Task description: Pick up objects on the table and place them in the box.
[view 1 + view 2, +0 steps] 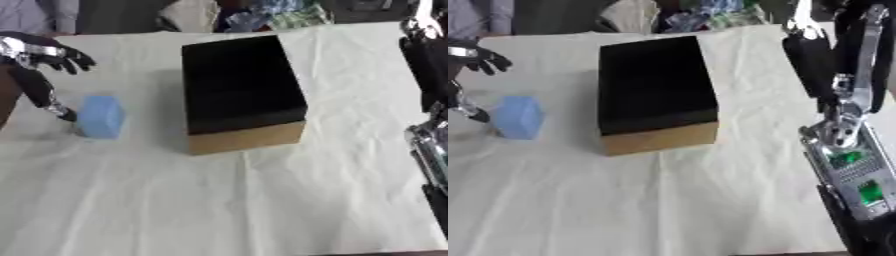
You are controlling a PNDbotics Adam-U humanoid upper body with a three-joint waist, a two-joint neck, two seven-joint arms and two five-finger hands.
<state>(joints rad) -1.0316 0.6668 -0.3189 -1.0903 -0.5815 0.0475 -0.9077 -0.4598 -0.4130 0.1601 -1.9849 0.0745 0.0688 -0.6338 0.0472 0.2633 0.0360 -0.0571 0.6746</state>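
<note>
Risk: left hand (39,55), fingers spread, one close to the block (101,116) at nine o'clock of the box (241,90), may push it away; right hand at the right edge.

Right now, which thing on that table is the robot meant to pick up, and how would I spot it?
Start at the big box with the dark inside, standing mid-table on the white cloth. Look to its left: a small light blue block sits apart from the box, with the robot's left hand right by it. It is the only blue thing on the cloth.
</note>
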